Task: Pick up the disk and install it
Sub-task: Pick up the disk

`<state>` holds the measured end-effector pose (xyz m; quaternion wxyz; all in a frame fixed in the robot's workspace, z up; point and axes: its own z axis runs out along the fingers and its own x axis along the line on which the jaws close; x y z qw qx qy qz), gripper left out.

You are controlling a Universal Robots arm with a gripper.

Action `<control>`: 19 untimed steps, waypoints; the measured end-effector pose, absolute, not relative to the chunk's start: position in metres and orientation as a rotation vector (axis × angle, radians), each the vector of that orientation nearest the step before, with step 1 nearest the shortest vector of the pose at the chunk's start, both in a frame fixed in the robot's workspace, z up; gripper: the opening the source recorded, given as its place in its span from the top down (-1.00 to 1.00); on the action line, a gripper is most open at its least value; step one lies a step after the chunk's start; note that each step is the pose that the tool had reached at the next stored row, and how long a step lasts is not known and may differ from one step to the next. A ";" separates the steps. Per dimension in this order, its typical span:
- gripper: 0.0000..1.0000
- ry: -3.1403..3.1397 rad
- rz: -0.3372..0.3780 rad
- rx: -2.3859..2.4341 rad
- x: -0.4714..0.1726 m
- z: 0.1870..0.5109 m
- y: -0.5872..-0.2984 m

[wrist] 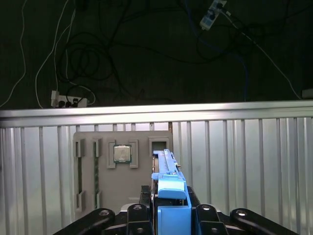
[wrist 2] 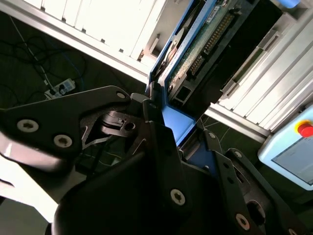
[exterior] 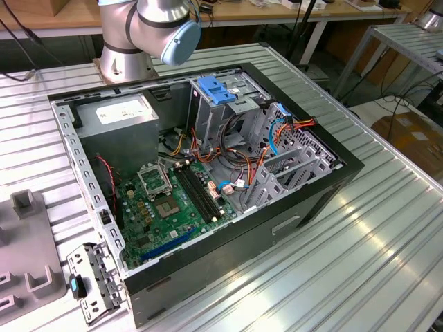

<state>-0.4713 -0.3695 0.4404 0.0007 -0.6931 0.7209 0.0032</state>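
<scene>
My gripper [wrist: 168, 211] is shut on the disk [wrist: 167, 182], which I see edge-on in the first wrist view, with its blue side rail standing up between the black fingers [wrist: 134, 215]. In the second wrist view the disk [wrist 2: 195, 49] shows its green circuit board, a connector row and a blue rail, reaching away from the gripper [wrist 2: 171, 128]. It is held in the air above the ribbed metal table [wrist: 244, 161]. The arm's base and elbow [exterior: 149, 31] stand behind the open computer case [exterior: 291, 214] in the exterior view.
The case lies open with a green motherboard [exterior: 166, 200], a grey power supply box [exterior: 121, 114] and a drive cage topped by a blue bracket [exterior: 218, 90]. A grey fixture plate [wrist: 90, 171] holding a chip lies below the disk. A loose metal bracket [exterior: 93, 273] lies by the case.
</scene>
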 end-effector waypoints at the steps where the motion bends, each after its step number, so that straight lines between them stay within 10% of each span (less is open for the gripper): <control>1: 0.26 2.264 0.010 -2.177 -0.471 0.442 -0.370; 19: 0.26 2.265 0.015 -2.178 -0.471 0.471 -0.370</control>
